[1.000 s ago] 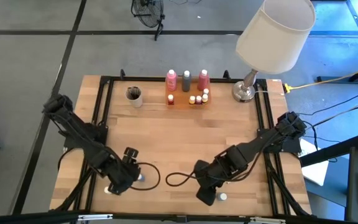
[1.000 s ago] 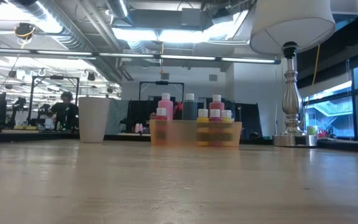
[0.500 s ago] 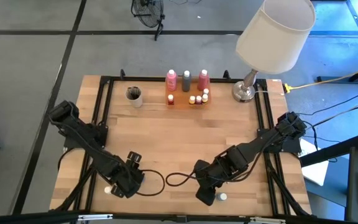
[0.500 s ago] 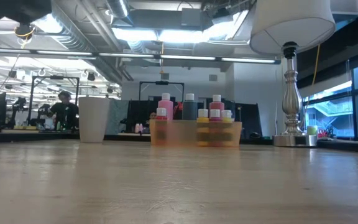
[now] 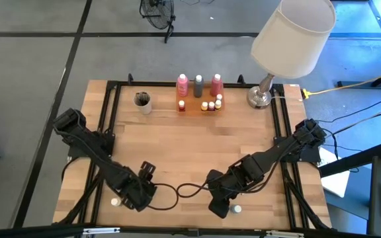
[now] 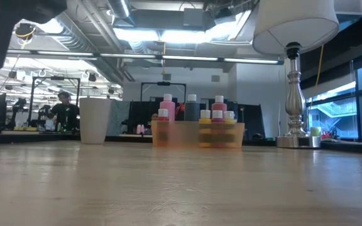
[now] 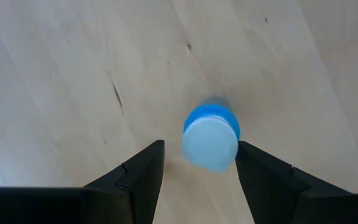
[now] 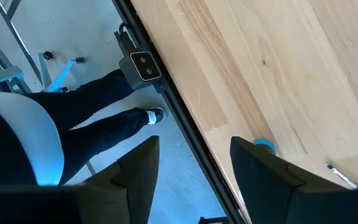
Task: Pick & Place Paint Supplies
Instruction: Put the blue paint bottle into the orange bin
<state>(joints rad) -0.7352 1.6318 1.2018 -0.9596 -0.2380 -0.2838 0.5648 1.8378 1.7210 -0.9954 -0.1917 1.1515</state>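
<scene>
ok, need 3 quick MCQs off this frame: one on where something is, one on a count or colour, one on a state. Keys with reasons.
1. Where does the lamp stand?
A. far right corner of the table
B. near left corner
C. table centre

2. How many tall white-capped bottles stand at the orange tray?
A. one
B. three
C. five

3. How does the left gripper stand to the blue pot?
A. shut tight on it
B. open, fingers either side of it
C. far from it

Key:
1 A, its base sits by the far right frame rail.
2 B, two pink bottles and one grey bottle.
3 B, the wrist view shows open fingers on both sides.
</scene>
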